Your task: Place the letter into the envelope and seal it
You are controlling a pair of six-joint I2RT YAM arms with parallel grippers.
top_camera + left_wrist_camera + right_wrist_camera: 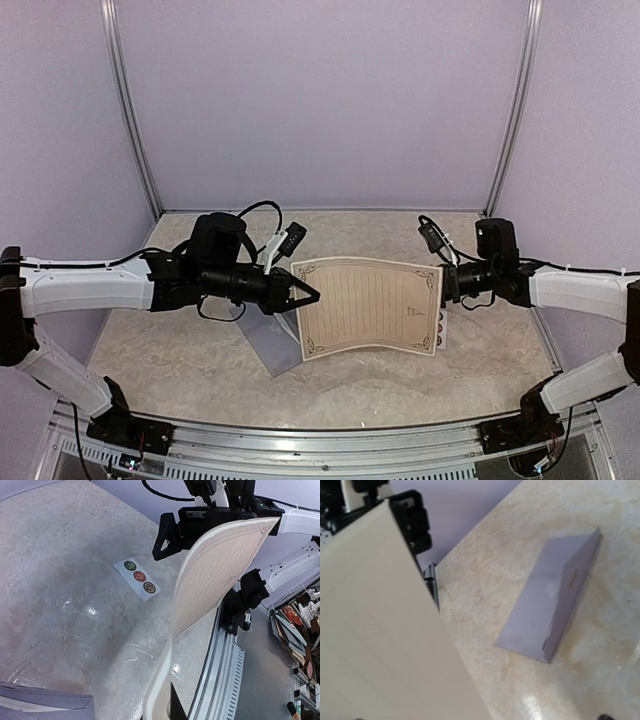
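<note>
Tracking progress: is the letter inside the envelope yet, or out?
Out. The left claw holds the letter spread in the air, while the envelope lies on the table.

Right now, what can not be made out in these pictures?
- Top view: flat grey-blue paper envelope, partly covered by the left claw and the cream lined letter sheet.
- Top view: sheet's print, too small.
- Left wrist view: envelope cut off by the bottom edge; marks on the white strip of round stickers, too small.
- Right wrist view: sheet blurred; whether the right claw touches it does not show.
</note>
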